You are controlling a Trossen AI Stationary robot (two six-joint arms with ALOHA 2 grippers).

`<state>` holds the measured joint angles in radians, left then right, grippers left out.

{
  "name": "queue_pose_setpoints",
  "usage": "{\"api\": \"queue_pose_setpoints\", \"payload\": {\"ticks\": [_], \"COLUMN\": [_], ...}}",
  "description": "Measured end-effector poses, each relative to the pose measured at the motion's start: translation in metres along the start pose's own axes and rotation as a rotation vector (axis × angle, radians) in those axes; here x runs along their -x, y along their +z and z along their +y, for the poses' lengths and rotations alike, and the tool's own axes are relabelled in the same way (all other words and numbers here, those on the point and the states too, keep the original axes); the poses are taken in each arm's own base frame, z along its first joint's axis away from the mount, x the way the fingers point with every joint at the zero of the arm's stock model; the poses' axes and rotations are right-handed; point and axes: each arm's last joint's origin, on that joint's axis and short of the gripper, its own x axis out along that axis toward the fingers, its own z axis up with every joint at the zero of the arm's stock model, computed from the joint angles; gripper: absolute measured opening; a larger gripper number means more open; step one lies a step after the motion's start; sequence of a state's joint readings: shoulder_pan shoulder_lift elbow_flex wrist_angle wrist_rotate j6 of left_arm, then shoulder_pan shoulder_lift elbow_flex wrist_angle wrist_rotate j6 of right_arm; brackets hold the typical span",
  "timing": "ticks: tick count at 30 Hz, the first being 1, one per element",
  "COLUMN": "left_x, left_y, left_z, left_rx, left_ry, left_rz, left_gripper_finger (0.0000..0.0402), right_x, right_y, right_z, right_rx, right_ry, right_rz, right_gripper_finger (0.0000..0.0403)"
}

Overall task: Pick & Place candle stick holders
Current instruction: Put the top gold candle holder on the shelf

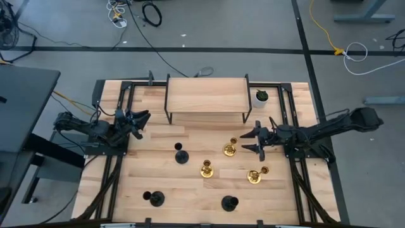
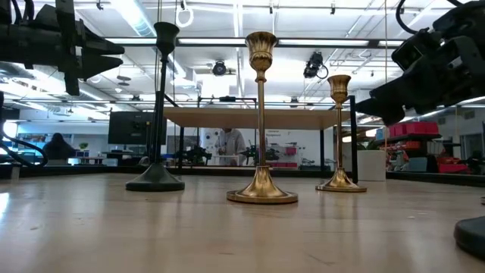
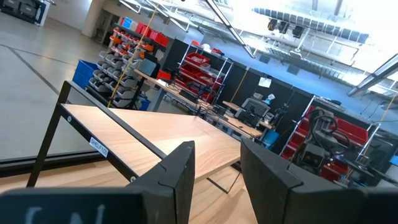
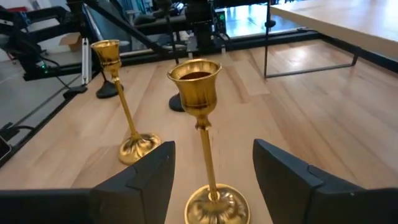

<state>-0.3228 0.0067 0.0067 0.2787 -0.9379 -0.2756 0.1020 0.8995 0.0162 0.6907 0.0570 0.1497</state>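
Note:
Three gold candle stick holders (image 1: 230, 149) (image 1: 206, 170) (image 1: 255, 176) and three black ones (image 1: 182, 156) (image 1: 155, 199) (image 1: 229, 203) stand upright on their round bases on the wooden table. My right gripper (image 1: 247, 142) is open at the table's right side. It faces the nearest gold holder (image 4: 200, 87), which stands just ahead of the gap between its fingers, untouched. A second gold holder (image 4: 118, 81) stands beyond it. My left gripper (image 1: 142, 123) is open and empty at the table's left side, raised, facing the shelf (image 3: 155, 137).
A low wooden shelf on a black frame (image 1: 207, 98) stands at the table's far middle. A small white pot with a green plant (image 1: 261, 96) stands to its right. Black frame rails (image 1: 114, 183) run along both sides of the table. Bare wood lies between the holders.

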Motion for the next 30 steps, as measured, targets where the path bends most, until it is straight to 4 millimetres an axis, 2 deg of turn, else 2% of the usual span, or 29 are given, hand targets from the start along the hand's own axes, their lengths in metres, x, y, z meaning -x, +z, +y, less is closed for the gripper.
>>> {"api": "queue_pose_setpoints", "payload": {"ticks": [6, 14, 24, 27, 30], "left_x": [0.000, 0.000, 0.000, 0.000, 0.000], "left_y": [0.000, 0.000, 0.000, 0.000, 0.000], "left_z": [0.000, 0.000, 0.000, 0.000, 0.000], "left_rx": [0.000, -0.001, -0.001, -0.001, -0.001], "left_ry": [0.000, 0.000, 0.000, -0.001, 0.000], "left_rz": [0.000, 0.000, 0.000, 0.000, 0.000], "left_gripper_finger": [0.0131, 0.0131, 0.0131, 0.0131, 0.0131], "right_x": [-0.008, -0.038, -0.064, -0.067, -0.067], "right_y": [-0.006, 0.004, 0.003, 0.003, 0.003], "right_z": [0.001, 0.007, 0.008, 0.007, 0.007], "right_rx": [-0.005, 0.055, 0.074, 0.077, 0.077], "right_ry": [-0.022, -0.026, -0.063, -0.088, -0.087], "right_rz": [0.029, 0.087, 0.151, 0.152, 0.154], "right_gripper_finger": [0.0215, 0.0215, 0.0214, 0.0200, 0.0166]}}
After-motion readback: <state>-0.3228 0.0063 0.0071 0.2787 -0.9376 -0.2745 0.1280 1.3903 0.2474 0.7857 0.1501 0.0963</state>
